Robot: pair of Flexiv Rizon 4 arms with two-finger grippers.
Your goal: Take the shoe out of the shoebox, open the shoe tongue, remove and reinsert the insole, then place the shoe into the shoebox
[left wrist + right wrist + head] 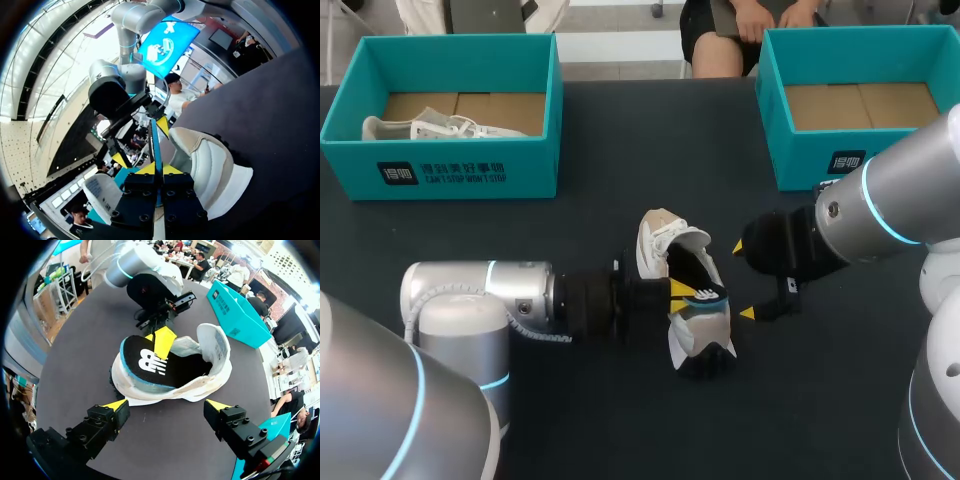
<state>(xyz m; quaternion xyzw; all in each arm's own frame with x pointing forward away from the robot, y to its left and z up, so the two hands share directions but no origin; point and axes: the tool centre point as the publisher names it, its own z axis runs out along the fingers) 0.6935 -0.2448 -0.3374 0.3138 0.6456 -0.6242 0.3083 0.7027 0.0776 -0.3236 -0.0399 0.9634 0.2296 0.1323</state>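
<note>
A white shoe (696, 336) stands upright in the middle of the dark table (570, 230). A black insole with a blue edge (692, 270) sticks partly out of its opening. My left gripper (685, 291) comes in from the left and is shut on the insole's edge. The left wrist view shows the thin blue insole (155, 140) pinched between the left gripper's (159, 170) yellow tips, with the shoe (210, 170) beside them. My right gripper (742, 280) stands open just right of the shoe. Seen from the right wrist, the shoe (217, 345) and insole (145, 362) lie ahead of the right gripper (167, 407).
A teal shoebox (460, 165) at the back left holds another white shoe (440, 127). A second teal shoebox (800, 160) at the back right shows only its cardboard floor. My right arm (880, 210) crosses in front of that box.
</note>
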